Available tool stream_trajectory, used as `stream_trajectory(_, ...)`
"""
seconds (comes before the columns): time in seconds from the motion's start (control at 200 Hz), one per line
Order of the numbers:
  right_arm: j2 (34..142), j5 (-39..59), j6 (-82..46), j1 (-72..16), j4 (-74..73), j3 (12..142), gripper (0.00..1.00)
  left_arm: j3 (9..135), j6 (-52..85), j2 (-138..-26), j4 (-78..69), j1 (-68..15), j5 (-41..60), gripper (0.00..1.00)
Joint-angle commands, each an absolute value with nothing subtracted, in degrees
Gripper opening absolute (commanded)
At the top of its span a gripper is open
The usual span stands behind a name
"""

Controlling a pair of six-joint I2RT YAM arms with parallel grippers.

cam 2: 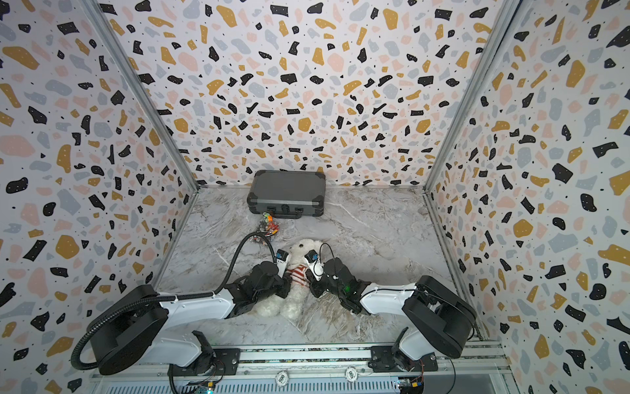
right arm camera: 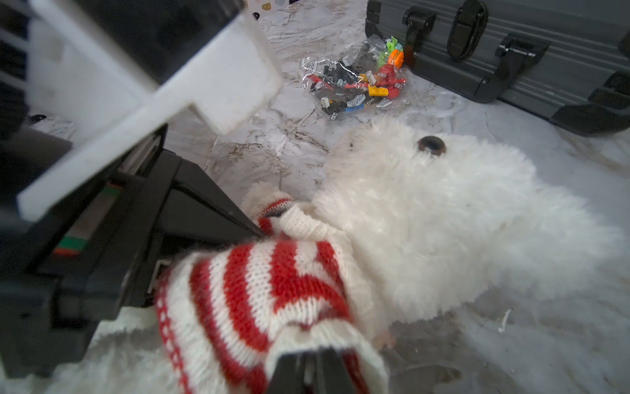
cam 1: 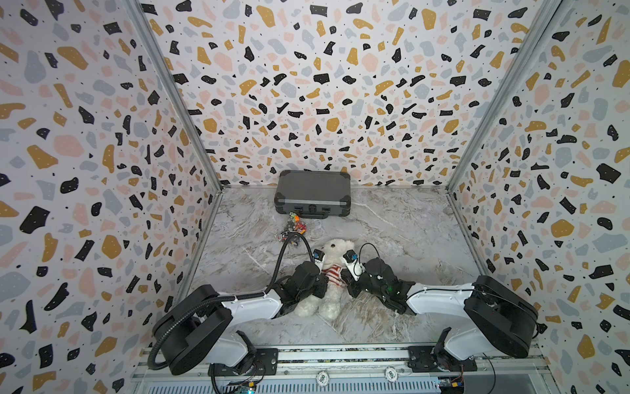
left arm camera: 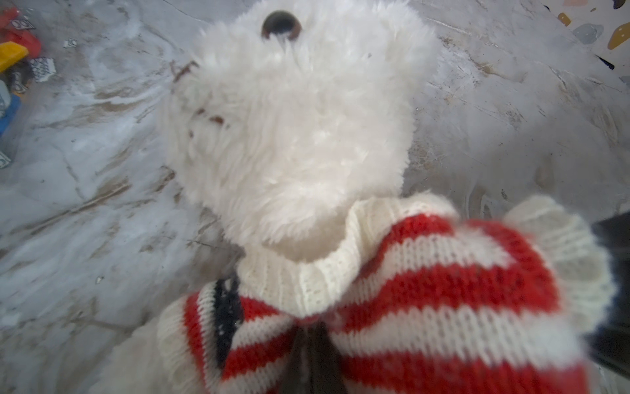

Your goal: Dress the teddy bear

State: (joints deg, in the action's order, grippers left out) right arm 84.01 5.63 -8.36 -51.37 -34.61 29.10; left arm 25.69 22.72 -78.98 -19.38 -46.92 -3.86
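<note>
teddy bear (cam 1: 335, 252) on its back mid-bench (cam 1: 392, 232) btwn arms. sweater (cam 1: 331, 274) collar already round neck, body bunched on chest. L fingers (left arm camera: 324, 368) & R fingers (right arm camera: 289, 375) both clamped on knit. todo: pull hem down; sleeves unclear

We log the teddy bear (cam 1: 335, 250) lying on the counter (cam 1: 392, 232), mid-front, head toward the back wall, sweater (cam 1: 331, 273) on its chest. Left claw (left arm camera: 312, 354) pinches the sweater from one side and right claw (right arm camera: 312, 371) from the other. Bag of bricks (cam 1: 295, 227) is just behind the bear, with the case (cam 1: 312, 191) behind the bag at the back wall.
</note>
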Motion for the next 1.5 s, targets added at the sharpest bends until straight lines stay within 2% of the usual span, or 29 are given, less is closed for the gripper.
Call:
stream_trajectory(0.0, 82.14, 6.04, -7.78, -51.54, -32.94, 31.06, 0.0, 23.49, 22.74, -78.6, -13.98, -46.93, -1.15, 0.0)
stream_trajectory(0.12, 79.24, -0.27, -5.95, -55.48, -27.58, 32.48, 0.0, 24.55, 23.42, -77.09, -12.95, -46.75, -1.23, 0.0)
stream_trajectory(0.215, 76.87, -0.58, -7.24, -56.33, -27.0, 31.78, 0.0, 25.19, 24.28, -75.36, -11.55, -46.54, -0.93, 0.0)
stream_trajectory(0.3, 74.59, 0.54, -9.22, -56.34, -27.88, 30.09, 0.0, 25.83, 24.48, -73.57, -9.89, -46.44, -0.18, 0.2)
stream_trajectory(0.395, 72.67, 1.4, -11.14, -56.42, -27.55, 29.24, 0.0, 26.4, 23.79, -71.51, -6.75, -46.49, -0.89, 0.34)
stream_trajectory(0.521, 70.29, -0.68, -13.66, -56.3, -26.71, 28.04, 0.0, 26.81, 23.98, -66.29, -2.12, -46.49, -1.51, 0.46)
stream_trajectory(0.656, 68.39, -2.66, -16.16, -55.05, -27.82, 25.99, 0.0, 27.38, 24.83, -57.11, 0.7, -46.47, 0.13, 0.54)
stream_trajectory(0.911, 67.46, -4.26, -17.43, -54.76, -28.32, 26.11, 0.0, 31.54, 30.23, -49.92, 3.54, -47.8, 3.8, 0.56)
stream_trajectory(0.986, 67.38, -4.86, -17.75, -54.69, -28.34, 26.04, 0.0, 31.63, 31.62, -49.23, 1.59, -49.99, 4.64, 0.46)
stream_trajectory(1.141, 67.16, -5.71, -18.61, -54.67, -28.56, 25.51, 0.0, 31.6, 34.58, -50.77, -2.61, -54.78, 5.1, 0.43)
stream_trajectory(1.337, 66.26, -5.56, -19.07, -54.91, -28.66, 25.23, 0.0, 28.71, 38.15, -54.52, -9.42, -56.45, 5.79, 0.43)
stream_trajectory(1.497, 65.72, -5.71, -19.64, -55.28, -28.56, 24.72, 0.0, 28.12, 40.31, -57.66, -13.69, -57.03, 5.09, 0.47)
